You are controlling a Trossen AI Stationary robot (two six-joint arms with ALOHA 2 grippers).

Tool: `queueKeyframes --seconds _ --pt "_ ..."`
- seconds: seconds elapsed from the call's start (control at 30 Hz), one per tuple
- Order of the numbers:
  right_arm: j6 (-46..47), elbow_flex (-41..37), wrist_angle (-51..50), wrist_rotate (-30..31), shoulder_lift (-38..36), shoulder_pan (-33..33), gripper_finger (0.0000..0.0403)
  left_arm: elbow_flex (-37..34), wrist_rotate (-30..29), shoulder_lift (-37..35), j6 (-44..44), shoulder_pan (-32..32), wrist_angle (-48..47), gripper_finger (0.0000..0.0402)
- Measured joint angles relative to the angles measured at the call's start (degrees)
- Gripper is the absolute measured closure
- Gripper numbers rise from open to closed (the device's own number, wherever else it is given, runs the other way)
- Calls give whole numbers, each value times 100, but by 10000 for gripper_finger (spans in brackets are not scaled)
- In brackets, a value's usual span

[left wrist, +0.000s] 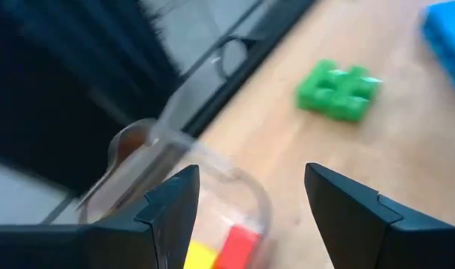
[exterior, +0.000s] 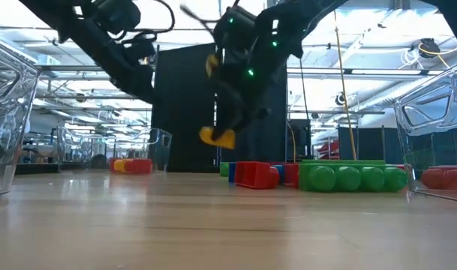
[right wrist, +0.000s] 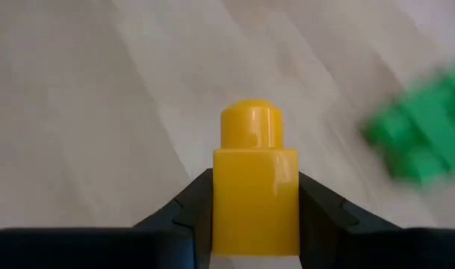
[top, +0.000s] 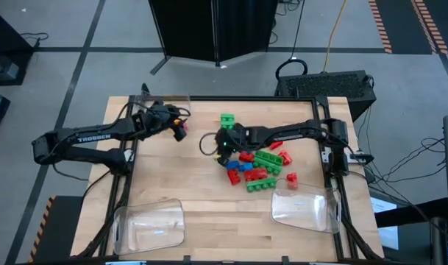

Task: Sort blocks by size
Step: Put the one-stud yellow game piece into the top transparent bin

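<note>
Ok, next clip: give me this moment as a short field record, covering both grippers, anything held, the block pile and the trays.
right gripper: shut on a small yellow block, lifted clear of the table, by the pile's left edge
left gripper: open, empty, over the far-left clear tray
far-left tray contents: a yellow and a red block visible, others unclear
block pile: red, green and blue blocks, centre-right of table
stray block: green block beyond the pile
near trays: two clear trays at the near corners; contents not discernible

The right gripper [exterior: 230, 124] hangs above the table, apparently pinching a yellow block [exterior: 217, 136]; red and green blocks [exterior: 303, 175] lie beyond it
</note>
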Motion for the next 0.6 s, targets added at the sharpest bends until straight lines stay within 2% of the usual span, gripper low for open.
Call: queueKeyframes --seconds 0.13,0.23,0.43,0.6 --pt "-544 1 417 -868 -150 -263 284 0 662 0 451 -245 251 158" --pt "-834 2 367 -1251 -176 -387 282 0 1010 0 546 -488 353 158" --pt "-1376 2 292 -2277 -176 -515 282 0 1051 0 520 -1168 502 158" --pt "-1666 2 411 -3129 -176 -705 282 2 1047 0 1173 -1720 552 158"
